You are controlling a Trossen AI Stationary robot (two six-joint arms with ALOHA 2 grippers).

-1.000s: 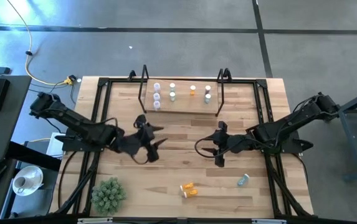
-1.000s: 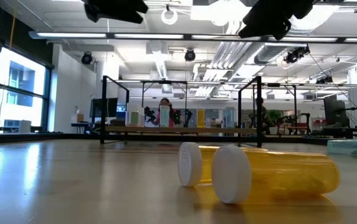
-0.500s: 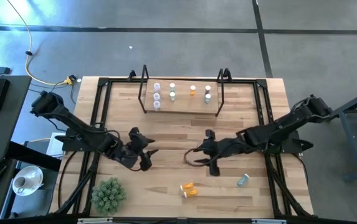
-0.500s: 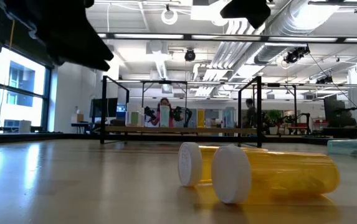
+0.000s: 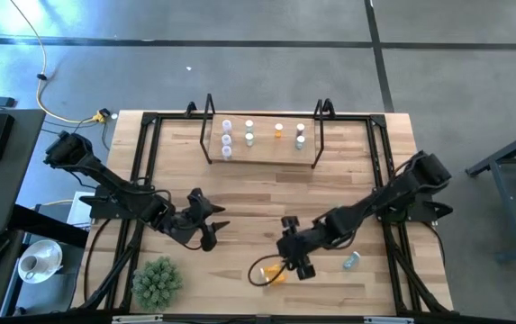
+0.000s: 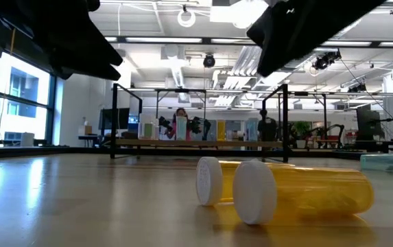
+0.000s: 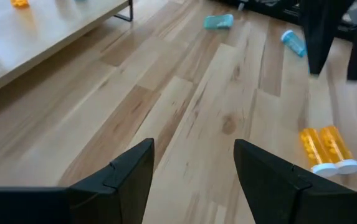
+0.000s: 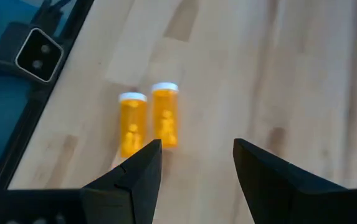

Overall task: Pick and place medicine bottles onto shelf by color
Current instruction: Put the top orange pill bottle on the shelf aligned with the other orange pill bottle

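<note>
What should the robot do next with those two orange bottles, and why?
Probably lower the right gripper onto one of the two orange bottles. Its fingers are open and empty just above them, and the bottles lie side by side on the table, not on the shelf.

Readable text: none in any view.
Orange medicine bottles (image 8: 149,121): no legible label; caps plain white.
Teal bottle (image 5: 351,261): no lettering discernible.
Bottles on shelf (image 5: 262,155): too small for any print.
Room behind desk (image 6: 79,199): signs or numbers not legible.
</note>
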